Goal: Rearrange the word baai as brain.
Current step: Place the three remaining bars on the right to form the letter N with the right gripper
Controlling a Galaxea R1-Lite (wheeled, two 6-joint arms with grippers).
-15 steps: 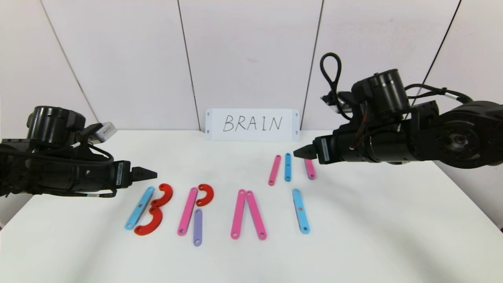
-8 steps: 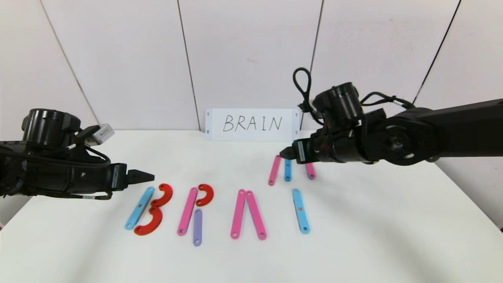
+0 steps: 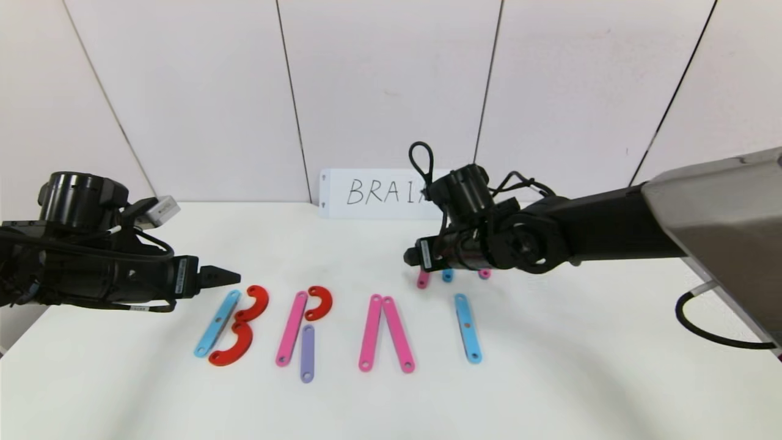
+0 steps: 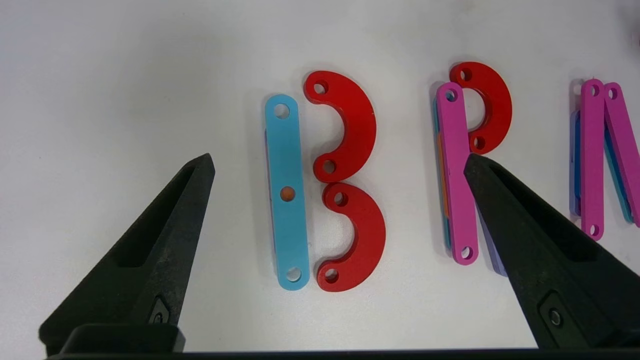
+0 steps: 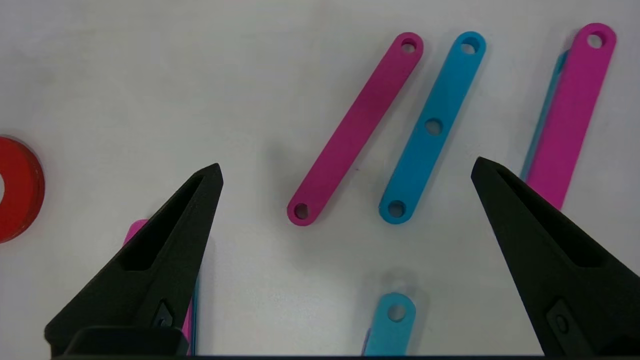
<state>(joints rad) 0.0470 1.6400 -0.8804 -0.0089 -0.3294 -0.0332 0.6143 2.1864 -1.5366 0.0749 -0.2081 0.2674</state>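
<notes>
So the word [image 3: 336,327] is laid out along the near-middle of the white surface [image 3: 580,366], and right now it reads B, R, A, I. The B [image 4: 325,185] is a light-blue bar with two red hooks stacked against it. The R [image 3: 305,324] is a pink bar, one red hook and a short purple leg. The A [image 3: 386,333] is just two pink bars meeting at the top with no crossbar, and the I [image 3: 468,328] is a single light-blue bar. No N yet.

Behind the I, three spare bars [image 5: 430,125] sit side by side: pink, blue, pink. My guess is they're parked there as stock for the N, since three straight pieces is exactly what that letter wants.

I've got the right end effector [image 5: 345,175] hovering right over those spares, fingers spread wide, with the pink and blue ones between the tips. It isn't touching anything. Looks like the setup for picking one and carrying it to the gap right of the I.

The left end effector [image 4: 340,165] is hanging over the B and R, also spread wide and holding nothing, basically idle.

The white card [image 3: 372,192] with the handwritten target word stands at the back, partly hidden by the right arm.
</notes>
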